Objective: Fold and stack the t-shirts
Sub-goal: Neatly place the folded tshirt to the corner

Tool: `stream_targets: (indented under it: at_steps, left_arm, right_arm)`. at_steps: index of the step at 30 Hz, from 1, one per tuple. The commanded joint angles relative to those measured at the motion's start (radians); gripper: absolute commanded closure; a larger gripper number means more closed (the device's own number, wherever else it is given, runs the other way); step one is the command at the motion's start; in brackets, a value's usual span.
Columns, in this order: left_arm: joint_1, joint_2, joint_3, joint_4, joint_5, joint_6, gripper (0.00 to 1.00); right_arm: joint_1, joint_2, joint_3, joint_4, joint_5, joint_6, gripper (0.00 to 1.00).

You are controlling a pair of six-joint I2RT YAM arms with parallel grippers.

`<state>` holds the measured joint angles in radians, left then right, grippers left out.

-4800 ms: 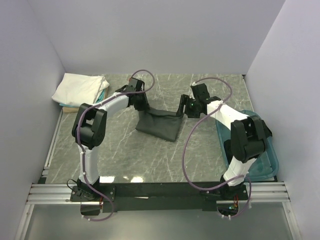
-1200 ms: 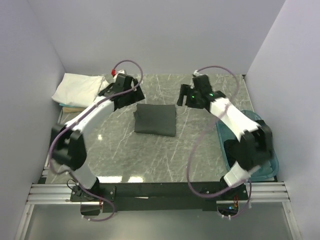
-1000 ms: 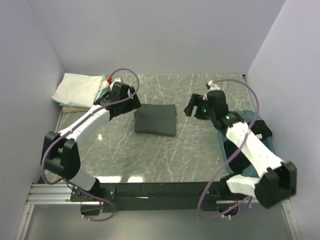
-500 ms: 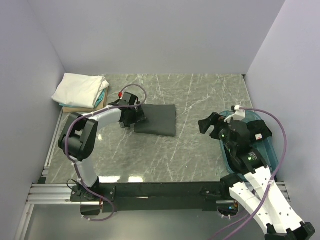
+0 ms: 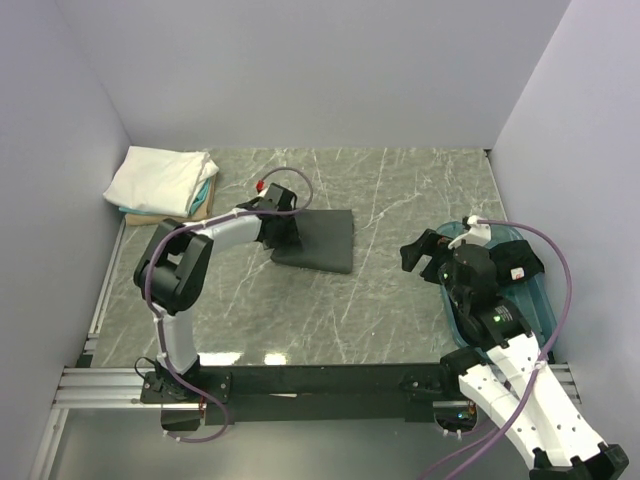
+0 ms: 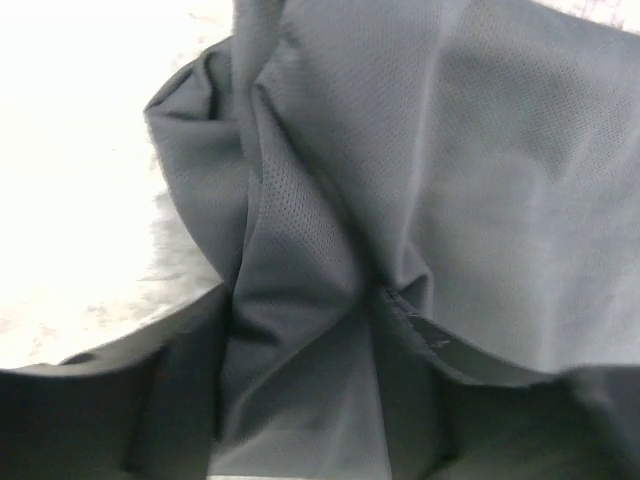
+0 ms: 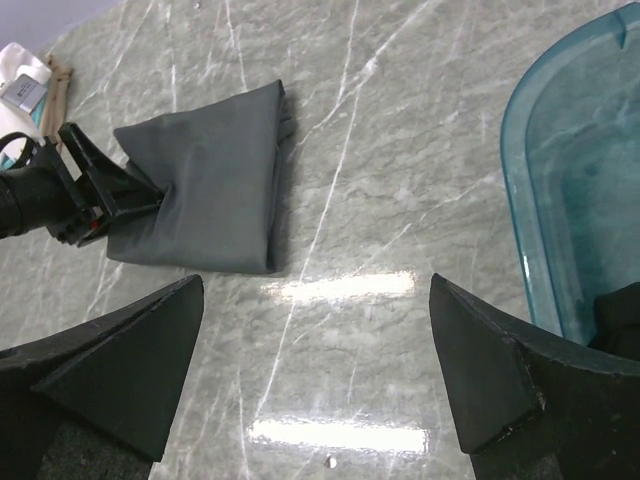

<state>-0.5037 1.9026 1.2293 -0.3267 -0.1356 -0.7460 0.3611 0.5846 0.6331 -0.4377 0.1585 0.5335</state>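
Note:
A dark charcoal-grey t-shirt (image 5: 318,238) (image 7: 205,180) lies folded in a rectangle mid-table. My left gripper (image 5: 284,232) (image 7: 150,195) is at its left edge, closing on the cloth. In the left wrist view the grey fabric (image 6: 420,180) fills most of the frame and bunches into pleats between the dark fingers (image 6: 90,420). My right gripper (image 5: 421,252) (image 7: 315,330) hangs open over bare table to the right of the shirt, holding nothing. A folded white t-shirt (image 5: 158,177) tops a stack at the far left, with a teal one (image 5: 208,190) showing under it.
A teal plastic bin (image 5: 536,312) (image 7: 520,140) stands at the right edge, partly under my right arm; dark cloth (image 7: 622,318) lies inside it. Walls close in the table on the left, back and right. Marble table (image 5: 340,300) spans between the arms.
My left gripper opened, came down at the grey shirt's left edge and began to close on it. The right arm pulled back toward the bin and stayed open.

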Motion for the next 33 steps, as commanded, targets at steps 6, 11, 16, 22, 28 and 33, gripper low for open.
stream_targets:
  at_steps: [6, 11, 16, 22, 28, 33]
  left_arm:
    - [-0.05, 0.079, 0.1, -0.146, -0.174, 0.008, 0.84]
    - [-0.05, 0.102, 0.166, -0.238, -0.318, 0.043, 0.99]
    - [-0.048, 0.055, 0.19, -0.229, -0.528, 0.15, 0.99]
    - [-0.007, -0.022, 0.142, -0.043, -0.67, 0.483, 0.99]
    - [0.103, -0.071, 0.102, 0.127, -0.665, 0.782, 0.99]
    - [0.158, -0.047, 0.18, 0.149, -0.633, 0.984, 0.99]
  right_arm:
    - [-0.002, -0.009, -0.01, 0.014, 0.067, -0.039, 0.0]
    - [-0.002, -0.017, -0.019, 0.02, 0.085, -0.059, 0.0]
    - [-0.001, -0.02, -0.041, 0.042, 0.096, -0.066, 0.0]
    - [-0.001, -0.011, -0.049, 0.051, 0.099, -0.069, 0.0]
    - [-0.002, -0.005, -0.056, 0.056, 0.098, -0.067, 0.0]
    - [-0.002, 0.012, -0.062, 0.059, 0.105, -0.064, 0.0]
